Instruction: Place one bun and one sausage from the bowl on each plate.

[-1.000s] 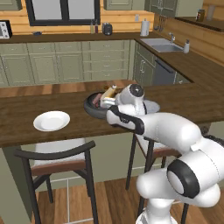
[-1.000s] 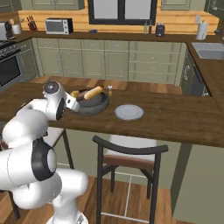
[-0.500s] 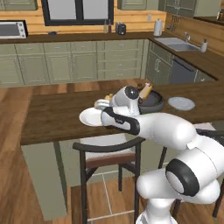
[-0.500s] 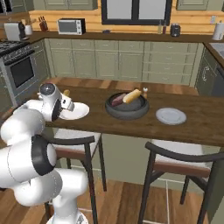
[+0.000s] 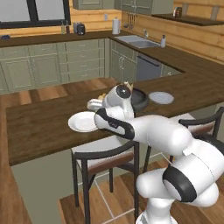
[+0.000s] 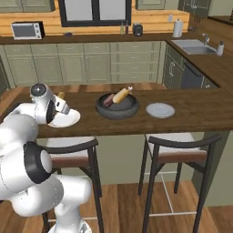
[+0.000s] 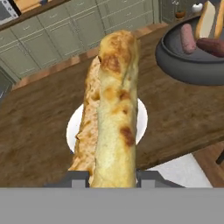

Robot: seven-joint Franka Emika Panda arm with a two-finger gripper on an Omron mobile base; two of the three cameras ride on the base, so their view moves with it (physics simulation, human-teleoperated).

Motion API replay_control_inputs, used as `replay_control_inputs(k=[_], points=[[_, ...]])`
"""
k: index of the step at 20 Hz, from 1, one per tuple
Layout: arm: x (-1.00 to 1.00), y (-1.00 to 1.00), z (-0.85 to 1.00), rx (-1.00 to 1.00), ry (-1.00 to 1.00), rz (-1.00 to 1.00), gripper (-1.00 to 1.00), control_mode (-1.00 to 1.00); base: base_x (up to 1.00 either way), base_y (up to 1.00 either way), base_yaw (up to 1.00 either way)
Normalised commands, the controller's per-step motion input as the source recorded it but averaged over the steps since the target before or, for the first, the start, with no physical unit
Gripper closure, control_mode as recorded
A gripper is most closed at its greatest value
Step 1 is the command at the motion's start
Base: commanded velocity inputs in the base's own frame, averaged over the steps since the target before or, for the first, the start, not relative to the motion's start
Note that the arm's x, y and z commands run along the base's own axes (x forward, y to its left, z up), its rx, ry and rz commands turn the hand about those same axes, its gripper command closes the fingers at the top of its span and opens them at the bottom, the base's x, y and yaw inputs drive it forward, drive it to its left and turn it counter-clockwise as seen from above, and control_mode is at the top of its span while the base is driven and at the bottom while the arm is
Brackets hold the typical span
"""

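The tool (image 7: 109, 177) is gripping a bun (image 7: 114, 109) tightly, hovering over the left plate (image 7: 140, 114) (bowl (image 6: 117, 107) sitting right of it); it should be lowering centrally before letting go.

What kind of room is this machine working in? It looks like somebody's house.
It looks like a home kitchen, computer-rendered. A sink is set into the far counter, a microwave stands by the window, and bar stools are tucked under a wooden counter holding plates and a bowl of buns and sausages.
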Motion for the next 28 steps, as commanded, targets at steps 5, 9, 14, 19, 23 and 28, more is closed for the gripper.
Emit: replay_control_inputs(k=[5,9,14,19,23,28], points=[[0.0,0.0,0.0,0.0,0.0,0.0,1.0,1.0,0.5,-0.24,0.0],[0.0,0.0,0.0,0.0,0.0,0.0,1.0,1.0,0.74,0.18,0.01],[0.0,0.0,0.0,0.0,0.0,0.0,1.0,1.0,0.46,0.75,0.01],[0.23,0.74,-0.51,-0.19,0.3,0.0,1.0,-1.0,0.0,0.0,0.0],[0.24,0.54,-0.04,-0.04,0.23,0.01,1.0,-1.0,0.0,0.0,0.0],[0.26,0.35,-0.63,0.0,0.02,0.0,1.0,-1.0,0.0,0.0,0.0]])
